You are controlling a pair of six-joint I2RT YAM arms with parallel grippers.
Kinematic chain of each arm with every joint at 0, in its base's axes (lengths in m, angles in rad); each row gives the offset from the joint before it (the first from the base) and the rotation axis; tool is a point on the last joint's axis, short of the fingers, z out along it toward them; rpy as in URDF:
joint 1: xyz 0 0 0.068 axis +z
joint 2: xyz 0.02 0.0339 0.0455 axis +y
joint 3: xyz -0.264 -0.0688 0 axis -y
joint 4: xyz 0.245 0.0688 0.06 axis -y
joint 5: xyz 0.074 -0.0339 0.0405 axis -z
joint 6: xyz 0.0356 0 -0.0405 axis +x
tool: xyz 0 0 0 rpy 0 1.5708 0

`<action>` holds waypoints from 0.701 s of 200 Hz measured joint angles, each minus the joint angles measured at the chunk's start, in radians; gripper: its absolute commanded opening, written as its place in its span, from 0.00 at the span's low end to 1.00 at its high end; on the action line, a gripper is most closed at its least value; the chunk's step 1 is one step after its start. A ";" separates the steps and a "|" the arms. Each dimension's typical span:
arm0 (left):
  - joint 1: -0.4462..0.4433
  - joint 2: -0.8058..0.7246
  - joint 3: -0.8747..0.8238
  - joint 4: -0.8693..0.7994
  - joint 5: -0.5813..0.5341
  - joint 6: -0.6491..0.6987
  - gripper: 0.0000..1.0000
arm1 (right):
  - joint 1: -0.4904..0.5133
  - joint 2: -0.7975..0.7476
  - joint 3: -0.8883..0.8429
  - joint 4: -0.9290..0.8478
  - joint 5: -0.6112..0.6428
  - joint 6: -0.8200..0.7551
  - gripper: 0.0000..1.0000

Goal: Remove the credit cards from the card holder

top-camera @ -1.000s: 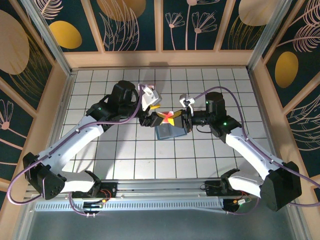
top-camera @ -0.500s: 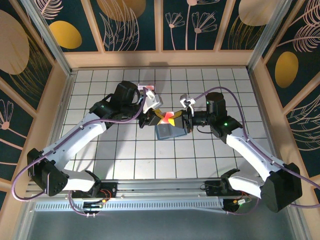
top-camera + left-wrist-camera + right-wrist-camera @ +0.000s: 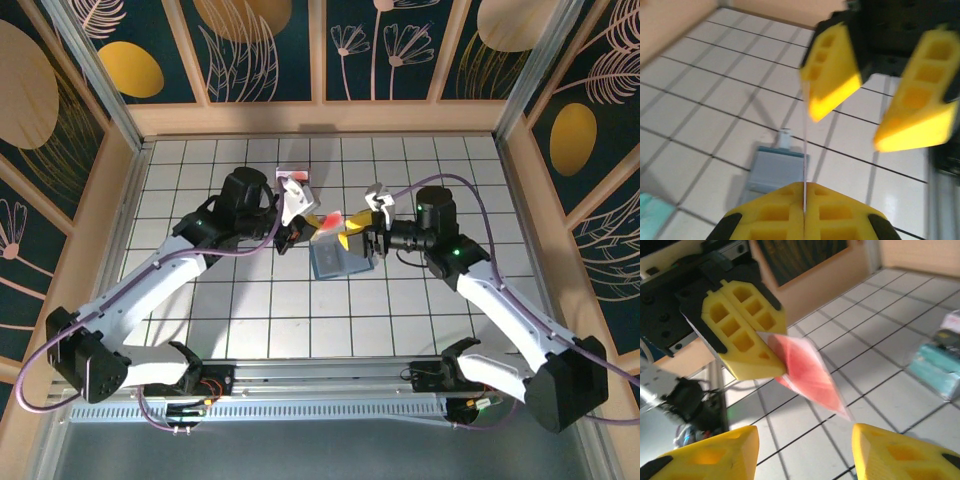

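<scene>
A salmon-red credit card hangs in the air above the table, pinched at one end by my left gripper, which is shut on it. The left wrist view has the card edge-on as a thin line rising out of the closed left gripper. My right gripper stands open just short of the card's free corner, touching nothing. From above, the left gripper and right gripper face each other over the slate-blue card holder, which lies flat on the tiles.
A small clear plastic box with teal inside sits behind the left gripper, also at the right of the right wrist view. Wooden walls ring the white tiled floor. Open tiles lie in front of the card holder.
The left gripper closed on the card's end. The right gripper let go of the card, opened and drew back a little to the right.
</scene>
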 measured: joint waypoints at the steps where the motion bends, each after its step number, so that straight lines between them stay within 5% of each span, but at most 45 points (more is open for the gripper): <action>1: 0.000 -0.001 0.000 0.002 -0.005 0.000 0.00 | 0.000 -0.002 0.000 0.000 0.005 -0.001 0.56; 44: 0.023 0.001 -0.002 0.079 -0.144 0.071 0.00 | 0.000 -0.074 -0.002 -0.005 0.290 0.053 0.57; 140: 0.325 0.360 0.178 0.093 -0.011 0.446 0.00 | 0.000 -0.084 -0.002 -0.086 0.737 0.206 0.58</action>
